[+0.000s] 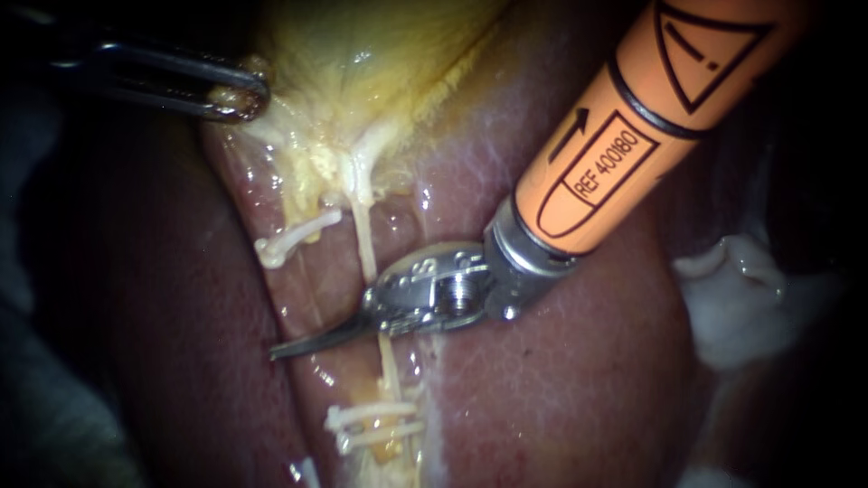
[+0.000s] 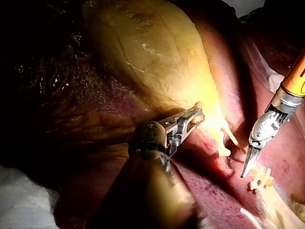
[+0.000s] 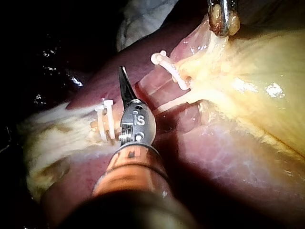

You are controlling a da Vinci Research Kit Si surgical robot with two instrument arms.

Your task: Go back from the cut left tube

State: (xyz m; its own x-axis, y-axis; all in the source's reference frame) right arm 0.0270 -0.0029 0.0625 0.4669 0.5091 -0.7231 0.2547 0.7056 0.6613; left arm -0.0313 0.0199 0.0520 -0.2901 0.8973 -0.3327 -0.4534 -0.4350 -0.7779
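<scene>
Liver (image 1: pixel 561 389) bare around right instrument (image 1: pixel 294 347), blades closed, tip near clipped stub of cut left tube (image 1: pixel 303 230), left instrument (image 1: pixel 240 98) clamping gallbladder (image 1: pixel 380 45).

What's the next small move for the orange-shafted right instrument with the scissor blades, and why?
Probably draw the right instrument back along its orange shaft, toward the upper right. Its blades lie shut, holding nothing, and it crosses over the thin pale tube, between the single white clip above and the two white clips below.
</scene>
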